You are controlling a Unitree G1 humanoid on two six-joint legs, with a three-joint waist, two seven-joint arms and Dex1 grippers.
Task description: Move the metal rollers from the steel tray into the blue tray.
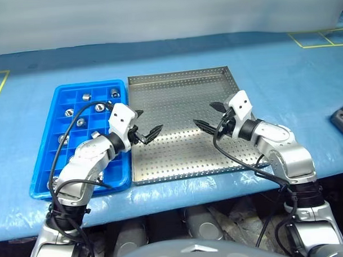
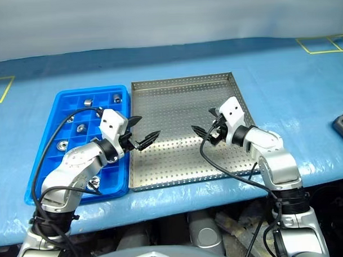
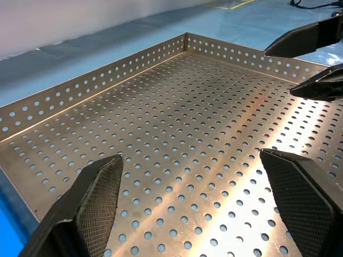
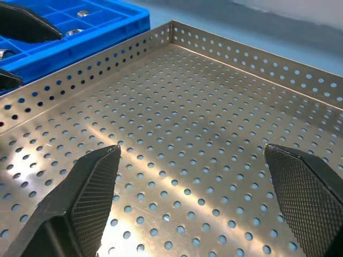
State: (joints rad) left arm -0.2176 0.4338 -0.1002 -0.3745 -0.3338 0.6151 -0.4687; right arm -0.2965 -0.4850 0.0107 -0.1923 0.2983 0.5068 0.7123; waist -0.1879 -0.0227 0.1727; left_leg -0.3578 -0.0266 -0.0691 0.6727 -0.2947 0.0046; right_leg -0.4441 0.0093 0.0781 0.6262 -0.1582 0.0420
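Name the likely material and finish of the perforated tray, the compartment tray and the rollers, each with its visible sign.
Steel tray: sheet metal, brushed sheen with streaky glare, punched holes.
Blue tray: probably moulded plastic, uniform glossy blue, thin grid walls.
Metal rollers: apparently polished metal, bright silver highlights.

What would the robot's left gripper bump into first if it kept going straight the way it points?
Probably the other one: the left gripper aims across the steel tray at the right gripper, though depth is unclear.

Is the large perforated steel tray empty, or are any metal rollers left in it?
Empty: the perforated steel tray shows only bare floor in the head and wrist views. The shiny metal rollers sit in the blue compartment tray.
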